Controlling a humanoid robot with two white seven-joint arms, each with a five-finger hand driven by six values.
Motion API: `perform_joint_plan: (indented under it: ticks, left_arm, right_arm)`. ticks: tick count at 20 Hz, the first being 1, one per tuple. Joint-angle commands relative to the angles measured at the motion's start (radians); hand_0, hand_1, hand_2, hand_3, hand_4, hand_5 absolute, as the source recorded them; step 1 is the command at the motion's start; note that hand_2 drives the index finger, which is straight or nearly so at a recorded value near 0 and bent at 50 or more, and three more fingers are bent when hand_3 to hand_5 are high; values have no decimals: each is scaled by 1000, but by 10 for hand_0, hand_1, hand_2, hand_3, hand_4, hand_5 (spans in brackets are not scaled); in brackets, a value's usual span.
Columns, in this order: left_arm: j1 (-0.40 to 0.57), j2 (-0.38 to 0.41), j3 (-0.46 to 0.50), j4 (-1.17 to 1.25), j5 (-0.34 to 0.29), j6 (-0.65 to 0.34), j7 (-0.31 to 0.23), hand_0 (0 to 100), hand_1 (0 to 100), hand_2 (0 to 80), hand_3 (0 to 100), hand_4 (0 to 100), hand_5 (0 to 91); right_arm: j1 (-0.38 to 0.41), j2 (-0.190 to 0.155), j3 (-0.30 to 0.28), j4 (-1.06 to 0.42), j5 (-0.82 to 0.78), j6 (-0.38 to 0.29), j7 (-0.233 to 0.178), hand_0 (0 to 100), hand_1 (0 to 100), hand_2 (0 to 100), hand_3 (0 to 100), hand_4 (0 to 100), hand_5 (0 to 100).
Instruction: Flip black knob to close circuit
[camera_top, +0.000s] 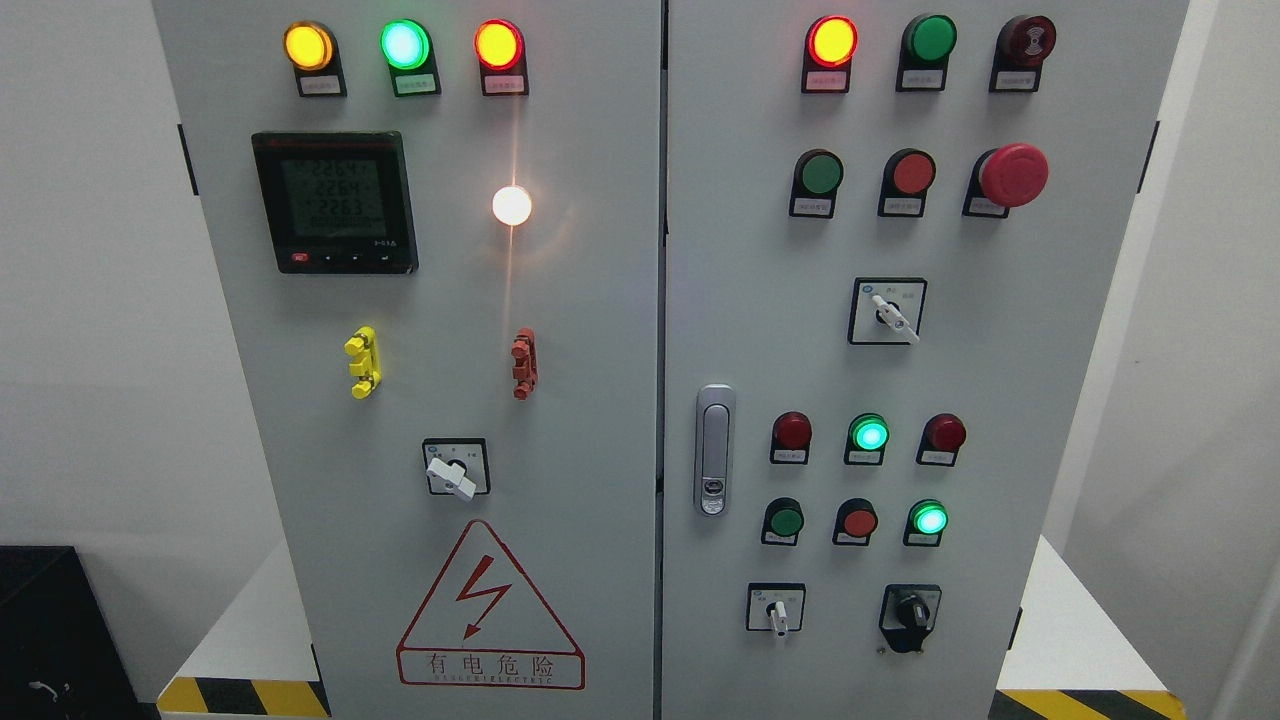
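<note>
Black knob (911, 608) low on right cabinet door (1000, 300), untouched.

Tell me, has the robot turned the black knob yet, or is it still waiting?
Nothing looks done yet. No robot hand shows anywhere in the head view, so nothing is in hand. The black knob sits untouched at the lower right of the right cabinet door, beside a white-handled switch. Several lamps glow already, such as the green lamp just above the knob. Still left: reaching in, gripping the knob and turning it.
</note>
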Motion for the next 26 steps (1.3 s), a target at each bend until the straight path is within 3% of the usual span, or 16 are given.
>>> perform_joint_plan:
  ticks: [1, 11, 12, 15, 18, 19, 20, 24, 26]
  left_arm:
    - [23, 0, 0, -29, 0, 1, 0, 120, 556, 0, 0, 0, 0]
    - [23, 0, 0, -29, 0, 1, 0, 120, 556, 0, 0, 0, 0]
    - [23, 0, 0, -29, 0, 1, 0, 120, 556, 0, 0, 0, 0]
    - [23, 0, 0, -29, 0, 1, 0, 120, 556, 0, 0, 0, 0]
    - [23, 0, 0, -29, 0, 1, 0, 120, 556, 0, 0, 0, 0]
    - [21, 0, 0, -29, 0, 1, 0, 120, 556, 0, 0, 0, 0]
    - [23, 0, 0, -29, 0, 1, 0, 120, 556, 0, 0, 0, 0]
    - [23, 0, 0, -29, 0, 1, 0, 120, 556, 0, 0, 0, 0]
    - [23, 0, 0, -29, 0, 1, 0, 120, 556, 0, 0, 0, 0]
  right_arm:
    - [-14, -12, 32, 48, 3, 7, 0, 0, 37, 0, 0, 0, 0]
    - [-50, -7, 12, 83, -19, -18, 14, 0, 36, 0, 0, 0, 0]
    - [-50, -8, -1, 79, -22, -47, 23, 0, 36, 0, 0, 0, 0]
    - [-50, 11, -128, 56, -48, -171, 30, 0, 28, 0, 0, 0, 0]
    - [-37, 54, -228, -84, -46, -219, 30, 0, 27, 0, 4, 0, 0]
    - [-20, 65, -239, -148, -48, -219, 30, 0, 27, 3, 48, 0, 0]
    - [-2, 74, -242, -211, -46, -217, 29, 0, 27, 16, 66, 0, 0]
    - [40, 85, -233, -436, -45, -210, 9, 0, 20, 93, 224, 188, 0]
    - [48, 90, -230, -541, -43, -210, -35, 0, 20, 118, 278, 258, 0]
